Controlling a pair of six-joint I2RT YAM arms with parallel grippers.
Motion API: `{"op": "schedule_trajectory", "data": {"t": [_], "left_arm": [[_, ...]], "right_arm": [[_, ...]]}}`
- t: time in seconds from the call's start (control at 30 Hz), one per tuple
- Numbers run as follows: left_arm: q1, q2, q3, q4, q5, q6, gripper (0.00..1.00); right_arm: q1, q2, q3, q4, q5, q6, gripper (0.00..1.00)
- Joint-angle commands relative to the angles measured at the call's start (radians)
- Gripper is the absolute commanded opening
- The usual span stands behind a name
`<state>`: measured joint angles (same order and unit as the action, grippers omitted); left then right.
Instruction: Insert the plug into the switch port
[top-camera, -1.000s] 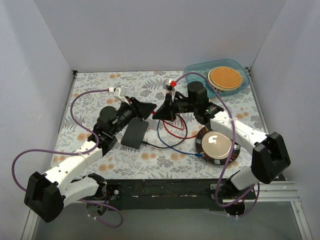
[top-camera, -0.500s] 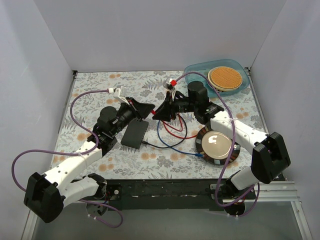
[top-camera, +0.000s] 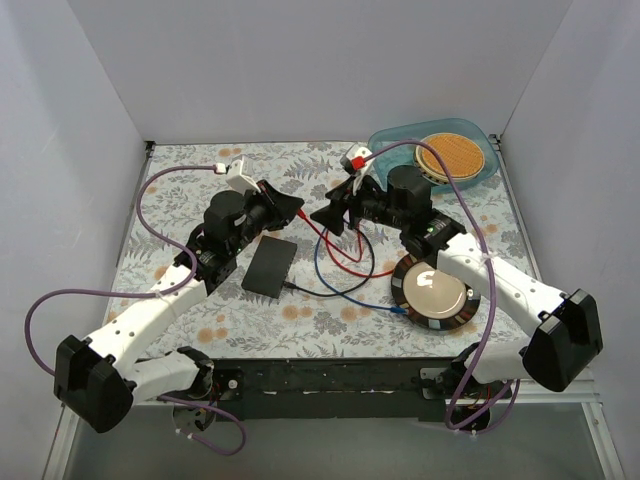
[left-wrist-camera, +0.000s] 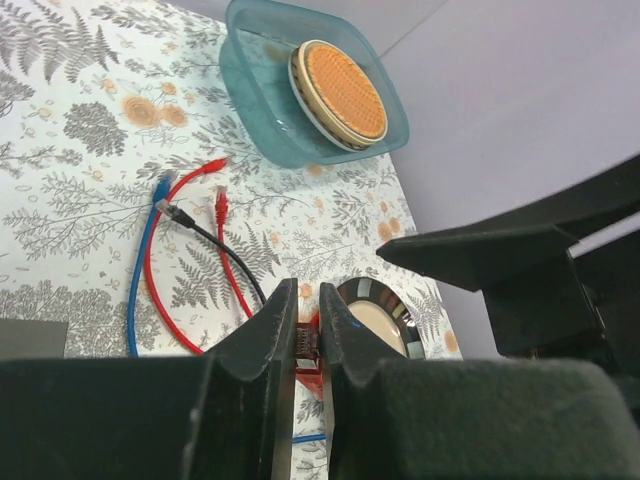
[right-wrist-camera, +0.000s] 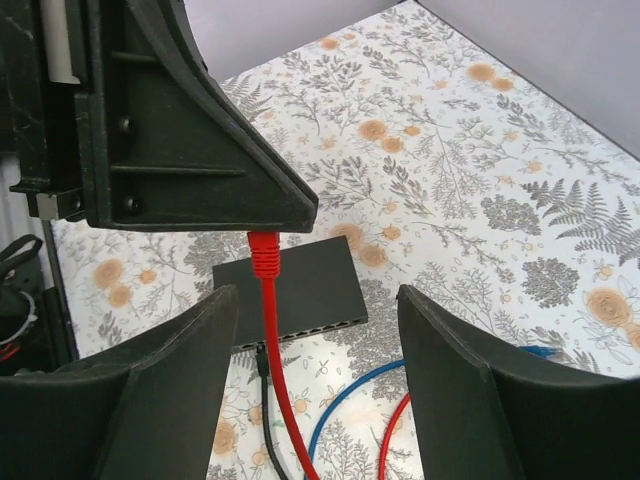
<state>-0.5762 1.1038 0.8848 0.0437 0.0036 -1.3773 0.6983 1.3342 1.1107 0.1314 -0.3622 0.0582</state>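
Above the floral mat (top-camera: 300, 320), the left hand (left-wrist-camera: 308, 305) pinches the red plug (right-wrist-camera: 263, 255); the right hand (right-wrist-camera: 318, 295) gapes empty.

Arms meet nose to nose
The left pincer (top-camera: 296, 208) pinches the red plug (right-wrist-camera: 263, 252); the right pincer (top-camera: 326, 217), facing it closely, stands with jaws spread wide.

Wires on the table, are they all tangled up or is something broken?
A bit messy, but nothing looks broken. The red cable, blue cable and black cable lie in loose, crossing loops beside the black box. A red plug is pinched in the left pincer, held above the table.
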Motion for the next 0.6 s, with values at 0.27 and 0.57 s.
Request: {"op": "schedule_trajectory", "data": {"t": [0.27,0.57], "left_arm": [[-0.004,0.011,0.065,-0.122,-0.070,-0.034,0.00],[-0.004,0.010,0.062,-0.113,-0.051,-0.037,0.00]], "right_arm": [[0.113,0.068,0.044,0.002,0.232,-0.107,0.70],[0.118,0.102,0.054,0.017,0.227,-0.097,0.66]]}}
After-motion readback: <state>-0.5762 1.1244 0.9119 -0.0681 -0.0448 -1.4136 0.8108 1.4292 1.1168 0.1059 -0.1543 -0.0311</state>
